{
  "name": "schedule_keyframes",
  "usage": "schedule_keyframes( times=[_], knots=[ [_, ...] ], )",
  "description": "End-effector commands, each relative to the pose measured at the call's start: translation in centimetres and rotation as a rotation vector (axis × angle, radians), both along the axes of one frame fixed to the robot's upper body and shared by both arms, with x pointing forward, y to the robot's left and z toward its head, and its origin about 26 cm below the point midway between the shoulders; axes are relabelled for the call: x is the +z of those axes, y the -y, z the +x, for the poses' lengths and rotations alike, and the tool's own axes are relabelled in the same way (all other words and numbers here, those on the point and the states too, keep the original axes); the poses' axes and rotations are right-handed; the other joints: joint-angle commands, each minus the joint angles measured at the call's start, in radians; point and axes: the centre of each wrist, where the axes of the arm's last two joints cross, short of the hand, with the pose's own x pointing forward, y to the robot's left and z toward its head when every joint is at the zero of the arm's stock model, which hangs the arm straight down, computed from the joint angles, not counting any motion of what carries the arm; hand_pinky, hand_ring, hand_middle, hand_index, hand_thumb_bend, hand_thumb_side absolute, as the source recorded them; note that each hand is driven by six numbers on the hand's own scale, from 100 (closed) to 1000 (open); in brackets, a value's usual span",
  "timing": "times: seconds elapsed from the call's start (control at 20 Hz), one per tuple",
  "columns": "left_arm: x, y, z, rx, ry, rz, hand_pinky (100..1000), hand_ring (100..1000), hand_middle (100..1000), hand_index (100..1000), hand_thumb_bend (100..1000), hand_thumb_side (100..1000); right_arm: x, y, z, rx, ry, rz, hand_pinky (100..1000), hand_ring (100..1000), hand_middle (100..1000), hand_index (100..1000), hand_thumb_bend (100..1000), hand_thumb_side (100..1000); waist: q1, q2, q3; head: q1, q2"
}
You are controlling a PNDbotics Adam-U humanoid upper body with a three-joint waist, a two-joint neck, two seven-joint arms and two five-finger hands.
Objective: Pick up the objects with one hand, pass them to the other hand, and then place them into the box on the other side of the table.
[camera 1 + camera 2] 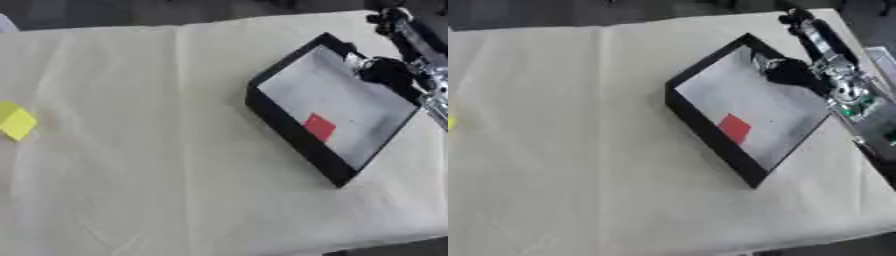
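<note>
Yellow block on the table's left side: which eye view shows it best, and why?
The left eye view: the yellow block appears nearly whole near the picture's left edge. The right eye view catches only a yellow sliver at its left edge.

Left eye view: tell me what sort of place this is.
Probably a robot test bench rather than a home: a table under plain cream cloth, bearing only a black box holding a red block, a yellow block, and the right robot hand over the box.

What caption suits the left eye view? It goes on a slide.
Right robot hand over the black box holding a red block; a yellow block waits at the table's left edge.
</note>
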Motion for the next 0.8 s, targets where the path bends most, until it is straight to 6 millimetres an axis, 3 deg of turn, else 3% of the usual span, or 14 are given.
schedule_keyframes(
  times=[0.05,0.35,0.8],
  knots=[
    [2.3,-2.3,0.3,-0.036,-0.118,0.092,821,776,769,895,410,468,1.6,-0.5,-0.2,0.070,0.114,0.073,1000,1000,992,1000,191,120,0.007,-0.021,0.000,0.031,0.001],
    [2.4,-2.9,3.5,-0.117,-0.444,0.164,873,817,788,906,549,424,1.5,-1.5,0.2,0.125,0.151,0.120,1000,992,986,1000,239,100,0.017,-0.029,0.004,0.070,0.007],
    [0.5,1.4,7.9,-0.131,-0.723,0.196,910,849,789,894,718,404,1.1,-2.6,0.7,0.167,0.138,0.132,1000,984,973,1000,236,100,0.015,-0.036,0.009,0.124,0.013]
  ],
)
